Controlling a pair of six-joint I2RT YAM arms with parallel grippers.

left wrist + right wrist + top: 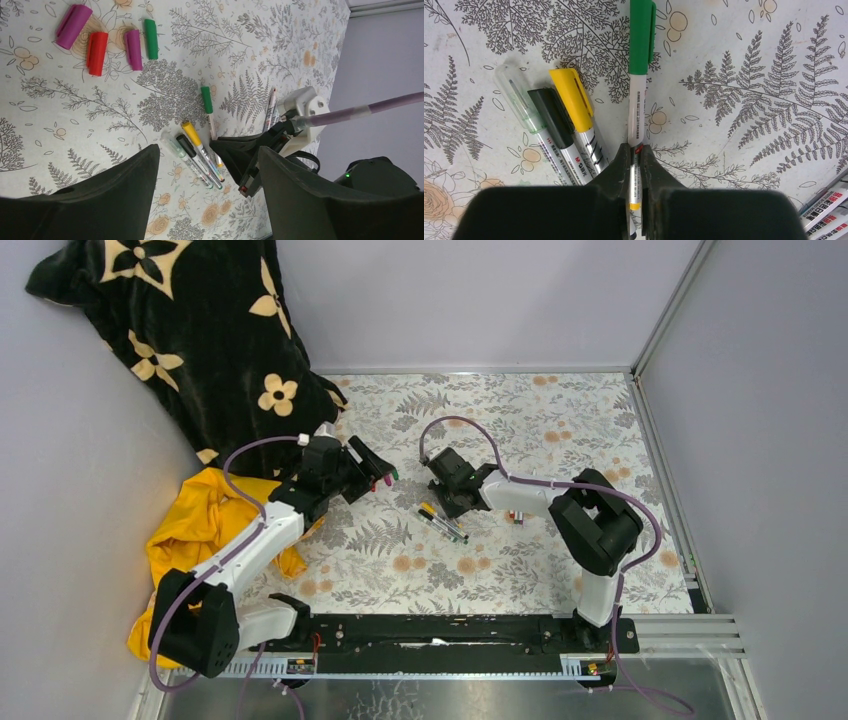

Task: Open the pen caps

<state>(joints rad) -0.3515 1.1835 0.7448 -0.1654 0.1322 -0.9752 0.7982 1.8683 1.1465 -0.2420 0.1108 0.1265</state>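
Slumping against the left wall, a black plush blanket with cream flowers (190, 330) reaches down to the table's far left corner. A crumpled yellow cloth (195, 530) lies just below it, partly under the left arm. The table carries a grey floral cloth with orange blossoms (560, 420).

Left of centre, the left gripper (383, 476) hangs over that cloth. In its wrist view its two dark fingers (100, 200) stand wide apart, with the table, some markers and the right gripper showing between them. Four loose caps lie near it in a rough row, each off any pen and none touching another: a fat magenta plastic cap (73, 26), a red plastic cap (97, 53), a second magenta cap (133, 49) and a short green cap (151, 38).

Nearer the middle, three silver-barrelled markers lie side by side, touching and slightly fanned. They wear a clear plastic cap (518, 97), a black plastic cap (550, 110) and a yellow clipped cap (570, 97), all still on.

Just right of them lies a thin white-barrelled pen (636, 107), its long green plastic cap (642, 35) still seated on the far end. The right gripper (635, 165) has its jaws closed on this pen's barrel, well back from the cap. I cannot tell whether the pen rests on the table or is lifted slightly.

Farther right, a few white pens with red print (826, 207) lie apart from the group, their ends out of view.
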